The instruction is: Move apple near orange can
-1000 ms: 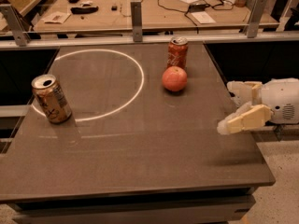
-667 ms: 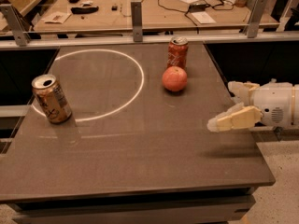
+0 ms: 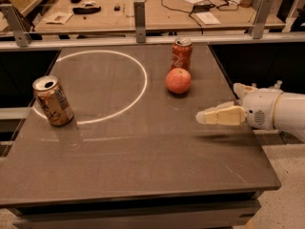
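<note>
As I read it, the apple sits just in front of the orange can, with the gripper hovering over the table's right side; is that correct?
Not quite: the camera view shows the apple just in front of the red can; the orange can stands far left. The gripper does hover over the right side of the table.

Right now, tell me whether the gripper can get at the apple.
Probably yes. The gripper hovers over the right side of the table, with only bare table between it and the apple; the red can stands behind the apple.
</note>
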`<state>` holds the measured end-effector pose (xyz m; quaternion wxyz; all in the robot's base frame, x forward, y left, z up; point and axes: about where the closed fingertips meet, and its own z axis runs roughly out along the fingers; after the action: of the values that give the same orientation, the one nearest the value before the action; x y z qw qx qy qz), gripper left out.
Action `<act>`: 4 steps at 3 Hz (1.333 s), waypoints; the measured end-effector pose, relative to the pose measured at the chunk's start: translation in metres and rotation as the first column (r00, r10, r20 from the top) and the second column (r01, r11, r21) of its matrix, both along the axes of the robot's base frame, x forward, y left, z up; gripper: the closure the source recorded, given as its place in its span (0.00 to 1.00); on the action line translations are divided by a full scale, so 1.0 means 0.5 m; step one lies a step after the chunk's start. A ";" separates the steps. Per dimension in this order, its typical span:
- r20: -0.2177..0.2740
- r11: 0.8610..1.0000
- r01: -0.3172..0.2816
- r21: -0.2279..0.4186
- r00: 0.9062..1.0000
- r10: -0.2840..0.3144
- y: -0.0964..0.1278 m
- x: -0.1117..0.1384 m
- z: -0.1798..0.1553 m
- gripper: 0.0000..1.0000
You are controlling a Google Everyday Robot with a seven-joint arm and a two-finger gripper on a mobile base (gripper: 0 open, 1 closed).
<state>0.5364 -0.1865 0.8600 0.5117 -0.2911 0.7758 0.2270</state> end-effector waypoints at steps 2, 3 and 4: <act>0.058 0.996 0.085 0.016 0.995 -0.085 0.035 0.078 -0.022 0.00; 0.062 0.998 0.055 0.027 0.996 -0.056 0.074 0.110 -0.031 0.00; 0.049 0.999 0.033 0.027 0.998 -0.034 0.104 0.141 -0.050 0.00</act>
<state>0.6071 -0.1343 0.8353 0.5383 -0.2770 0.7646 0.2211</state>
